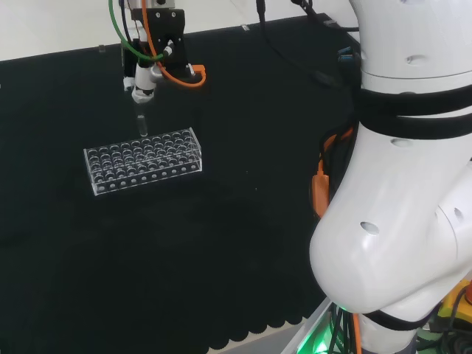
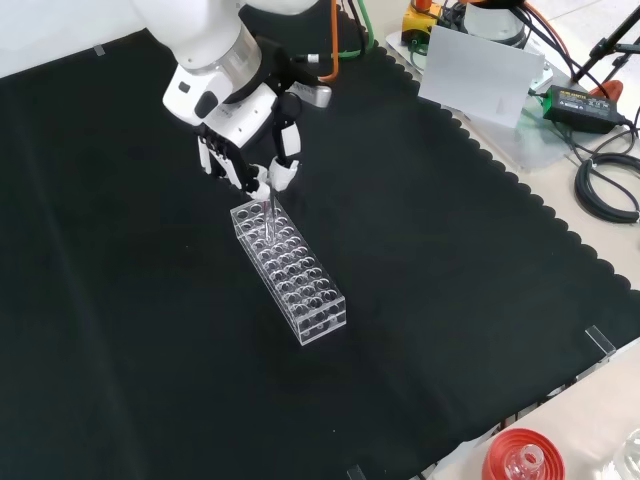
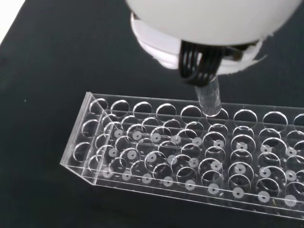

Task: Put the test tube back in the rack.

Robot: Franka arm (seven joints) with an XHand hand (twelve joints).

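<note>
Hand [image 2: 245, 150] pinches 1 test tube [image 3: 209, 97] upright over 1 clear rack [image 2: 290, 272].

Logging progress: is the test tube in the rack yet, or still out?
Still out. The test tube, pinched in the hand, hangs upright with its lower end just above a hole in the rack.

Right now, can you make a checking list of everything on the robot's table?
Surface: black cloth, scalloped edge.
Job's things: clear rack on the cloth, its holes look empty; clear tube upright, its tip just above a hole in an edge row.
Clutter: red ring with glassware at the cloth's corner.
Hand: hand curled round the tube.
Cables: orange cable by the hand; black cords off the cloth.
Surroundings: grey sheet.
</note>
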